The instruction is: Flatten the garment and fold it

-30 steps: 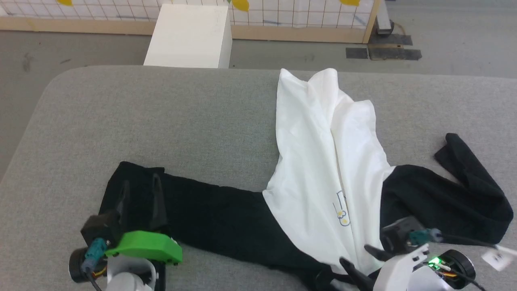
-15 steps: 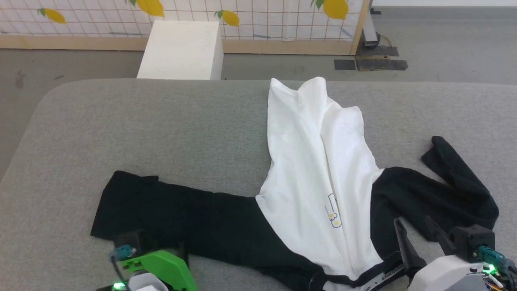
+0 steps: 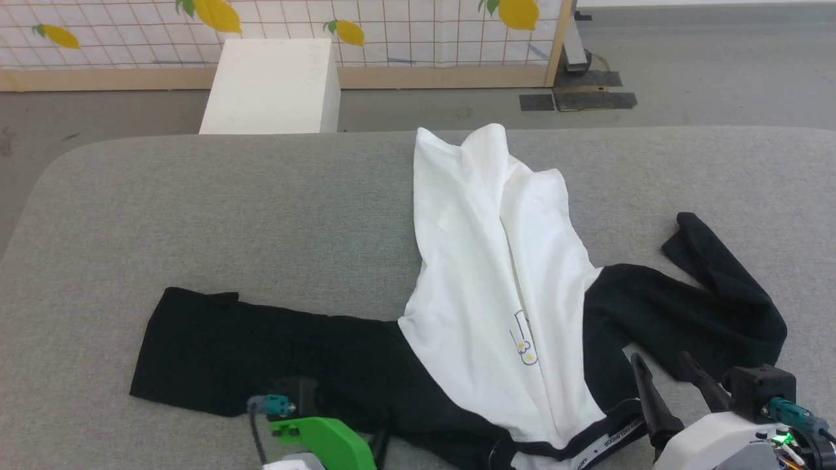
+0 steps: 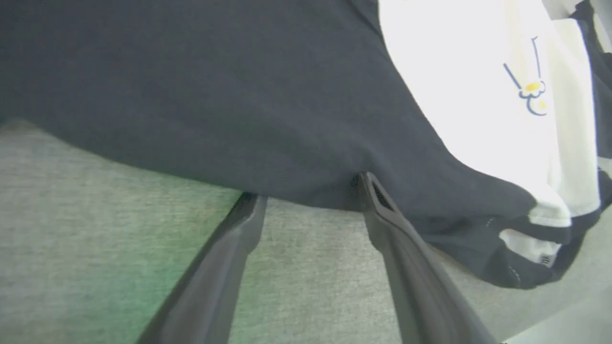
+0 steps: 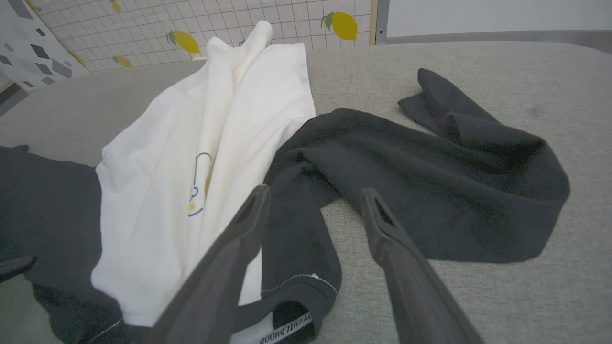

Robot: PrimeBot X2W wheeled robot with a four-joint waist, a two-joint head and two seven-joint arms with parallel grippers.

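The T-shirt (image 3: pixel 490 261) is lying on the grey padded table (image 3: pixel 261 209), a bit right of the middle. Its white body runs up toward the far edge with a long fold bunched down the middle. The left sleeve (image 3: pixel 261 352) is spread pretty flat out to the side, while the right sleeve (image 3: pixel 705 307) is crumpled and bent back on itself (definitely not flat). The black collar (image 3: pixel 588 447) sits at the near edge with its white lettered tape showing, and the small yellow chest print (image 3: pixel 524 346) is just above it.

The left claw (image 4: pixel 308 193) is spread wide with nothing in it, tips right at the near edge of the left sleeve. The right claw (image 3: pixel 659 359) is also wide and holding nothing, hanging over the black fabric beside the collar. Past the table there's a white box (image 3: pixel 271 85) and a lemon-print grid screen (image 3: pixel 392 32).
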